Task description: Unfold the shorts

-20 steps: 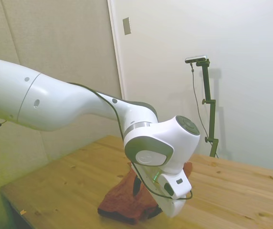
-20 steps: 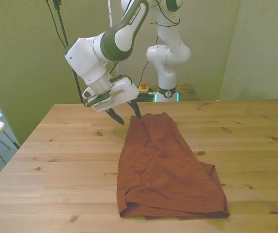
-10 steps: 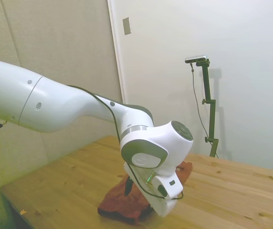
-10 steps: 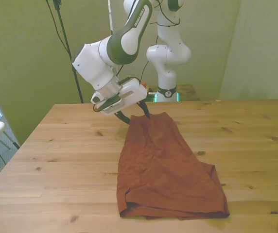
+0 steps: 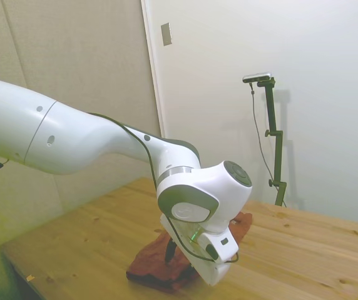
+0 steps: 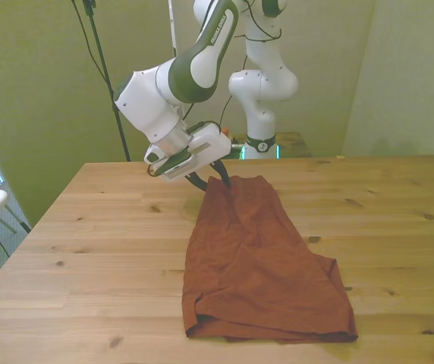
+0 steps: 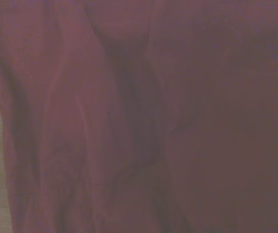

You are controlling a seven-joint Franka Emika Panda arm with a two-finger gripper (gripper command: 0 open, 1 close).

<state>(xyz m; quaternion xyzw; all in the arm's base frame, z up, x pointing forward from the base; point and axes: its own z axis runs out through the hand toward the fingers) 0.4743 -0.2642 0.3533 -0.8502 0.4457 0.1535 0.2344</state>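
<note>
- We see the shorts [image 6: 259,262] lying folded on the counter [image 6: 95,258], running from the middle of the front view down toward its lower right; no part is opened out yet, so we judge the unfolding barely begun.
- The tool [image 6: 211,180] sits at the cloth's upper corner in the front view, its two dark fingers apart, one at the cloth's edge, nothing clamped yet.
- What we think is left: close on that corner, lift and spread.
- The side view hides most of the cloth behind the arm, low in its centre; only the front view shows the full outline.
- The wrist view shows blurred cloth folds and a strip of the counter at its left edge.
</note>
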